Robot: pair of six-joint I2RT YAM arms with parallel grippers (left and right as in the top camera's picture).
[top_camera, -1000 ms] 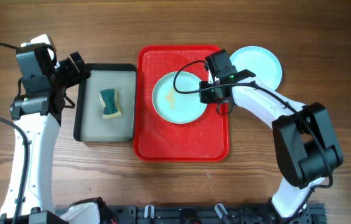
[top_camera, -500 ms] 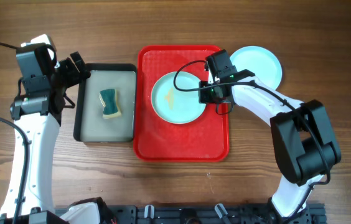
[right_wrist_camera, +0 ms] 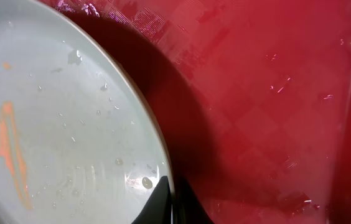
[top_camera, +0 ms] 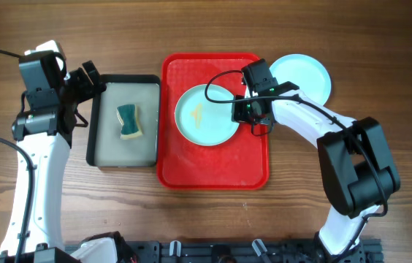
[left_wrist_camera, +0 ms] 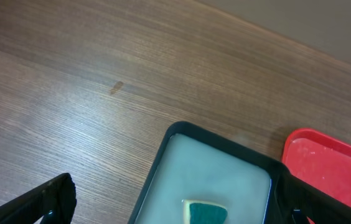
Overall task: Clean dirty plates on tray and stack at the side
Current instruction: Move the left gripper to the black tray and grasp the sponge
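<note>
A pale mint plate (top_camera: 204, 115) with an orange smear lies over the red tray (top_camera: 213, 164). My right gripper (top_camera: 248, 111) is shut on its right rim; in the right wrist view the fingertips (right_wrist_camera: 170, 202) pinch the plate's edge (right_wrist_camera: 70, 124) above the wet tray (right_wrist_camera: 275, 93). Another mint plate (top_camera: 304, 73) rests on the table right of the tray. The white plate is not in view. My left gripper (top_camera: 89, 80) is open and empty over the black tray's left edge; in the left wrist view its fingers frame the gripper gap (left_wrist_camera: 182, 205).
A black-rimmed tray with a grey inside (top_camera: 111, 150) stands left of the red tray and holds a green and yellow sponge (top_camera: 128, 121), which also shows in the left wrist view (left_wrist_camera: 205, 211). Bare wood table surrounds both trays.
My right gripper has drawn the mint plate slightly to the left over the red tray. The left arm has not moved.
</note>
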